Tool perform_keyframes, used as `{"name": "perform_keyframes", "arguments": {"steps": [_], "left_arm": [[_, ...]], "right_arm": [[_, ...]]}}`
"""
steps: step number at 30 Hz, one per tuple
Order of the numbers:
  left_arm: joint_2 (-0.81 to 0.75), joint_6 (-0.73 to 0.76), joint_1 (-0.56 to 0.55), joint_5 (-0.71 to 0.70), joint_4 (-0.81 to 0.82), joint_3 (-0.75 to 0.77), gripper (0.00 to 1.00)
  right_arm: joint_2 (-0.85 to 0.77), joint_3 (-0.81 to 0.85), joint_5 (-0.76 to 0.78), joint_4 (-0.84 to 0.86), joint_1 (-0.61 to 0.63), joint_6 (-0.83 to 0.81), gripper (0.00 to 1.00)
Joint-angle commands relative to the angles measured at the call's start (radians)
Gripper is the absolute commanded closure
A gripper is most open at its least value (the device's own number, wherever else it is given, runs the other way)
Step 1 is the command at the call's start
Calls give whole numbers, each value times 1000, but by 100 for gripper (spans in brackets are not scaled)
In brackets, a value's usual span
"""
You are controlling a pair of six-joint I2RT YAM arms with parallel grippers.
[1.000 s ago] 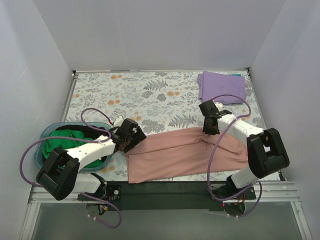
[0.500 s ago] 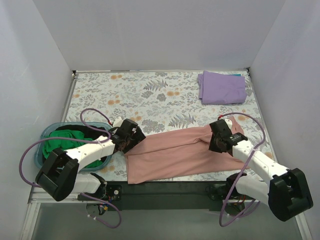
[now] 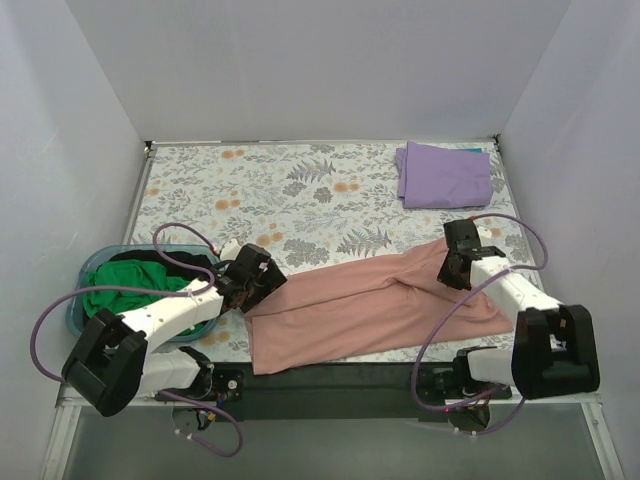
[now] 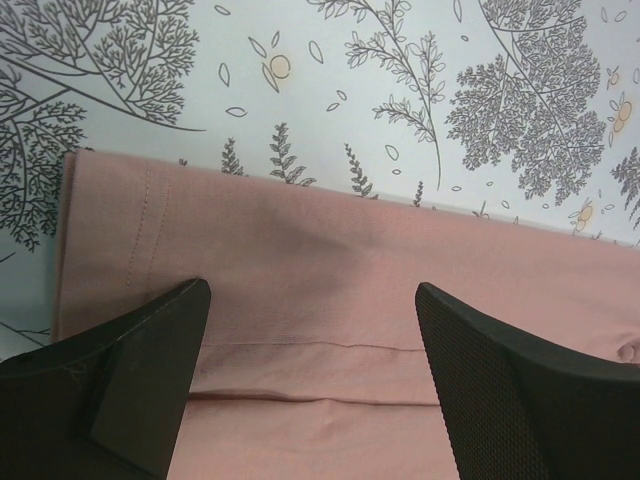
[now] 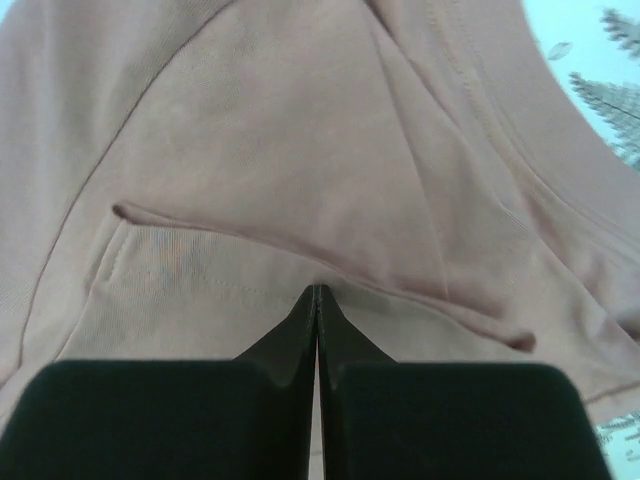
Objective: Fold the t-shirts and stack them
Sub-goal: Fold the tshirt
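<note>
over the pink t-shirt (image 3: 370, 305), left end effector (image 4: 310, 300) gapes, right one (image 5: 317, 290) closed.

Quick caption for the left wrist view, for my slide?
Open left gripper over a stitched edge of the pink t-shirt, floral table cover beyond.

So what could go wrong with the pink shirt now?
The pink shirt lies right along the near edge of the table, so a hard pull might drag it off. The cloth is wrinkled and bunched by the shut right gripper, so a fold made now may come out lumpy. The left gripper hangs open over the hem, where the cloth looks layered, and it might pinch only the top layer.
</note>
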Motion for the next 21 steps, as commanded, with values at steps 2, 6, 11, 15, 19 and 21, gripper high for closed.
{"name": "perform_keyframes", "arguments": {"steps": [2,6,11,15,19,21], "left_arm": [[-37,-33,3,-53,-110,-25,16],[-58,-52,3,-74,-157,-26,14],[-64,-69,3,-68,-167,-26,14],[-64,-76,3,-41,-164,-23,14],[-63,-81,3,-33,-161,-18,14],[-63,-92,3,-16,-156,-15,14]], "right_arm": [[158,71,-104,113,-3,-81,99],[374,198,-166,173,68,-136,99],[606,504,-202,176,255,-182,99],[823,738,-259,174,371,-239,99],[1011,1028,-310,156,396,-288,99],[1130,1228,-298,127,395,-302,99]]}}
